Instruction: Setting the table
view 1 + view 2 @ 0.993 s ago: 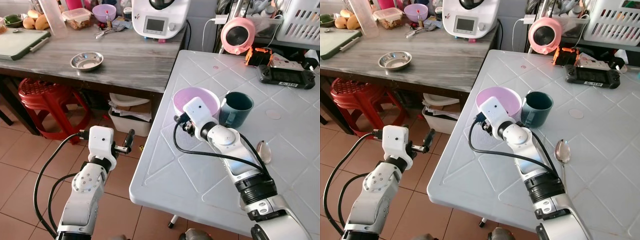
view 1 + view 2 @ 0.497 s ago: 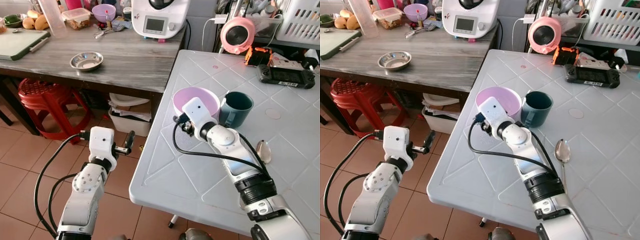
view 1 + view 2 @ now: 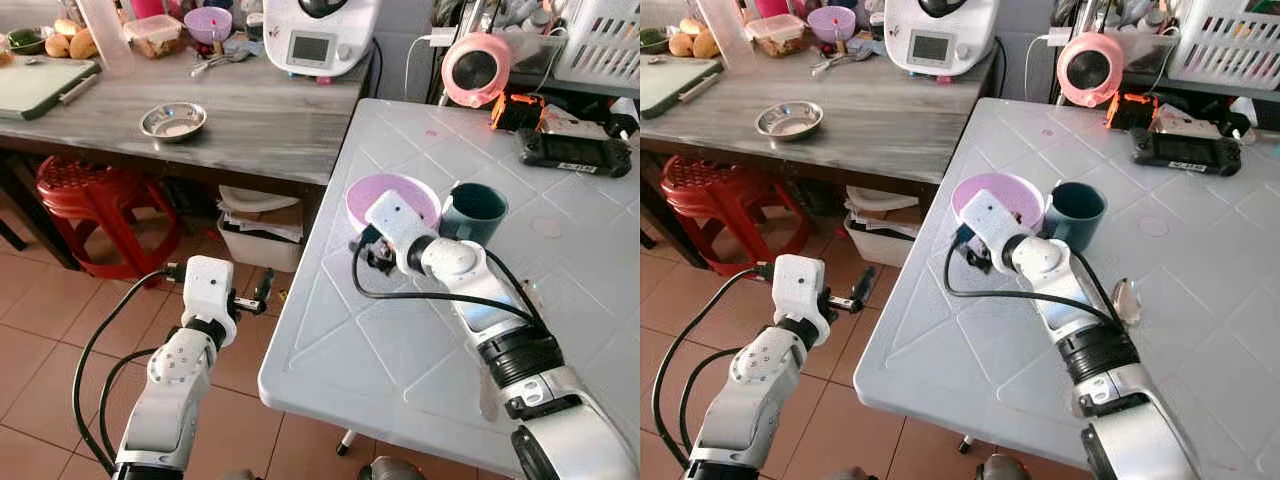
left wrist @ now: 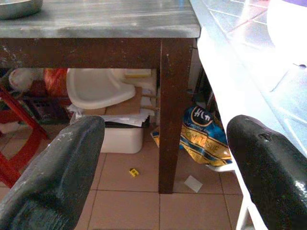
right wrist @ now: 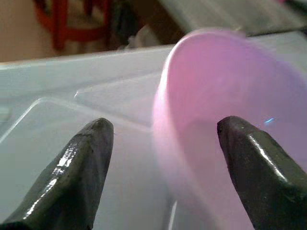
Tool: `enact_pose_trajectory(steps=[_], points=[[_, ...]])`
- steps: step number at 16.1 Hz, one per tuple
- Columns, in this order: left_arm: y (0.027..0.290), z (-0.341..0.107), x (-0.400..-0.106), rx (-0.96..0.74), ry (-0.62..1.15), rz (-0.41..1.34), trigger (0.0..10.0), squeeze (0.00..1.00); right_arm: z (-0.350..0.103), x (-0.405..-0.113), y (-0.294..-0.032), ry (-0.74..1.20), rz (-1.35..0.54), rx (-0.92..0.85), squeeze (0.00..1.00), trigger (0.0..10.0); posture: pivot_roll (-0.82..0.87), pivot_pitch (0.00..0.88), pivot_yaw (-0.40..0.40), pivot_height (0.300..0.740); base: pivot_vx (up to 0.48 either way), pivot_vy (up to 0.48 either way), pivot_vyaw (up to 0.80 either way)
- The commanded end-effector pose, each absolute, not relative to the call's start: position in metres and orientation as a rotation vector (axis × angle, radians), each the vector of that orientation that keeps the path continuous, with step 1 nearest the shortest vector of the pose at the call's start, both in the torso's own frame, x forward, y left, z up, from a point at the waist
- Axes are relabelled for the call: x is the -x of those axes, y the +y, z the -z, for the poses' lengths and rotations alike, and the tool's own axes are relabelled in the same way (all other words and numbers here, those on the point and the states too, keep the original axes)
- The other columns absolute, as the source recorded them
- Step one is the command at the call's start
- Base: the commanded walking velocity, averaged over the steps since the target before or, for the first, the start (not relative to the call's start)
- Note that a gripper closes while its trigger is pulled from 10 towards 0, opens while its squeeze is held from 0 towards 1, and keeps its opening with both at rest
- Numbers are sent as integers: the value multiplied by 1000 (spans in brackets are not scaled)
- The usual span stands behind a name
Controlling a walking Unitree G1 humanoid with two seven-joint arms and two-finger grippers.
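A lilac bowl stands on the white table near its left edge, with a teal mug touching its right side. My right gripper is open at the bowl's near rim. One finger is outside over the table and the other is over the bowl's inside. A spoon lies on the table under my right forearm. My left gripper is open with nothing in it. It hangs over the tiled floor, left of the table.
A wooden counter stands to the left with a steel bowl and a white appliance. Beneath it are a red stool and a white bin. A black controller lies at the table's back.
My right wrist has turned and edged in at the bowl's rim. My left gripper has sunk a little lower beside the table. The bowl, mug and spoon have stayed put.
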State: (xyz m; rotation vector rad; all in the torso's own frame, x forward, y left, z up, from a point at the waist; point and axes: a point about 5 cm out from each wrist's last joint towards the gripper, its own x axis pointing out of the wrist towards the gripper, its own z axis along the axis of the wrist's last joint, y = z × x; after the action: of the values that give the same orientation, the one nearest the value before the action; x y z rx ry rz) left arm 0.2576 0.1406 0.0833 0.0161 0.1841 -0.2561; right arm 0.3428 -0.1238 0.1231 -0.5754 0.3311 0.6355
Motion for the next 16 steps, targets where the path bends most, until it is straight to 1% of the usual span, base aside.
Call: enact_pose_trajectory(steps=[1, 2, 3, 9, 16], points=[[142, -82, -256, -19, 201, 256, 10000, 0, -125, -346, -124, 350, -654, 594, 0, 10000, -49, 19, 36, 740, 0, 0, 0], [142, -82, -256, -18, 203, 258, 10000, 0, -123, -345, -124, 366, -669, 601, 0, 10000, -51, 19, 35, 740, 0, 0, 0], [141, -81, -256, -14, 208, 258, 10000, 0, -122, -346, -125, 368, -672, 607, 0, 0, -51, 18, 33, 740, 0, 0, 0], [142, -79, -255, -10, 223, 252, 10000, 0, -120, -344, -123, 356, -702, 697, 0, 0, -48, 19, 31, 740, 0, 0, 0], [142, -79, -256, -7, 227, 249, 10000, 0, -117, -342, -128, 350, -712, 744, 0, 0, -50, 16, 33, 740, 0, 0, 0]])
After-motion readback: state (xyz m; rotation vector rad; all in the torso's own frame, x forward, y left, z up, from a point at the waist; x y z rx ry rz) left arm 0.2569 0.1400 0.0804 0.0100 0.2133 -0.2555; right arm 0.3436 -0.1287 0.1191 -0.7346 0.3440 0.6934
